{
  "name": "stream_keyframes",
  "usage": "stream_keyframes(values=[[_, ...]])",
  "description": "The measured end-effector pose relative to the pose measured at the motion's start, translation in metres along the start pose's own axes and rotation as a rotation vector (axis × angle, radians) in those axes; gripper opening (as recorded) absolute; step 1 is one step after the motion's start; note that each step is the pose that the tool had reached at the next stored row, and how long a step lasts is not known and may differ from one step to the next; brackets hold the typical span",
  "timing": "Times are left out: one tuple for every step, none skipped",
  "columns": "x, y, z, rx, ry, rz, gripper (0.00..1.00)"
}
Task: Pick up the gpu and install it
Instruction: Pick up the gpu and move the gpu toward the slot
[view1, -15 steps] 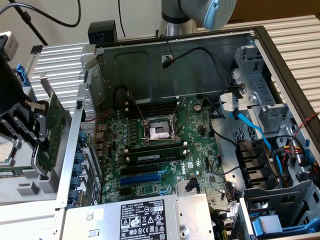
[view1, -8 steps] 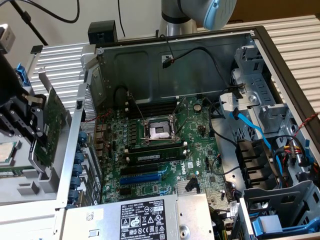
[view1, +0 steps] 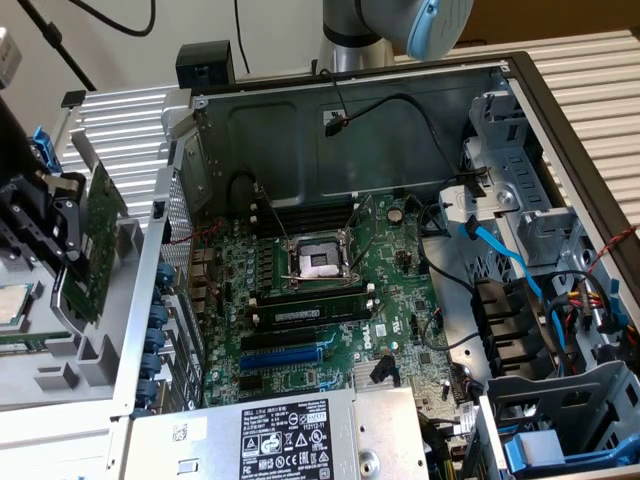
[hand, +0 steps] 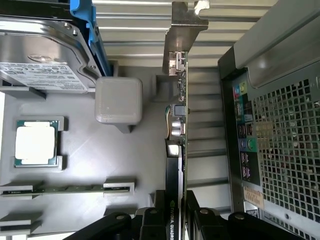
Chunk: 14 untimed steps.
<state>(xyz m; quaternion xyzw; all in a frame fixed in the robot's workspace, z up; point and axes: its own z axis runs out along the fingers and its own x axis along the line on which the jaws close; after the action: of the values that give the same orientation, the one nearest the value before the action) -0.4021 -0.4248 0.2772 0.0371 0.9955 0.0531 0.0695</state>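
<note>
Gripper partly cut off at exterior view's left edge. Gpu edge-on in wrist view, cooler face barely visible. Fingers pinch card from both sides, at end opposite silver bracket. Card upright over grey tray, just outside open case; contact with tray unclear.

The green gpu is showing a silver bracket; a blue cable is lying three o'clock of the green motherboard.
</note>
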Motion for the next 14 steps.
stream_keyframes(values=[[0.000,0.0002,-0.0023,-0.0003,-0.0006,0.000,0.27],[0.000,0.0005,-0.0048,-0.0006,-0.0012,0.000,0.27],[-0.001,0.0008,-0.0075,-0.0010,-0.0020,0.000,0.27],[-0.001,0.0011,-0.0103,-0.0012,-0.0025,0.000,0.27],[-0.001,0.0014,-0.0133,-0.0015,-0.0031,0.000,0.27],[-0.002,0.0018,-0.0164,-0.0015,-0.0035,0.000,0.27],[-0.002,0.0021,-0.0196,-0.0018,-0.0042,0.000,0.27],[-0.002,0.0025,-0.0226,-0.0020,-0.0048,0.000,0.27],[-0.003,0.0028,-0.0256,-0.0021,-0.0052,0.000,0.27],[-0.003,0.0031,-0.0286,-0.0022,-0.0057,0.000,0.27],[-0.003,0.0035,-0.0318,-0.0025,-0.0064,0.000,0.27],[-0.004,0.0038,-0.0347,-0.0028,-0.0069,0.000,0.27],[-0.004,0.0042,-0.0379,-0.0028,-0.0071,0.000,0.27],[-0.005,0.0045,-0.0412,-0.0029,-0.0072,0.000,0.27]])
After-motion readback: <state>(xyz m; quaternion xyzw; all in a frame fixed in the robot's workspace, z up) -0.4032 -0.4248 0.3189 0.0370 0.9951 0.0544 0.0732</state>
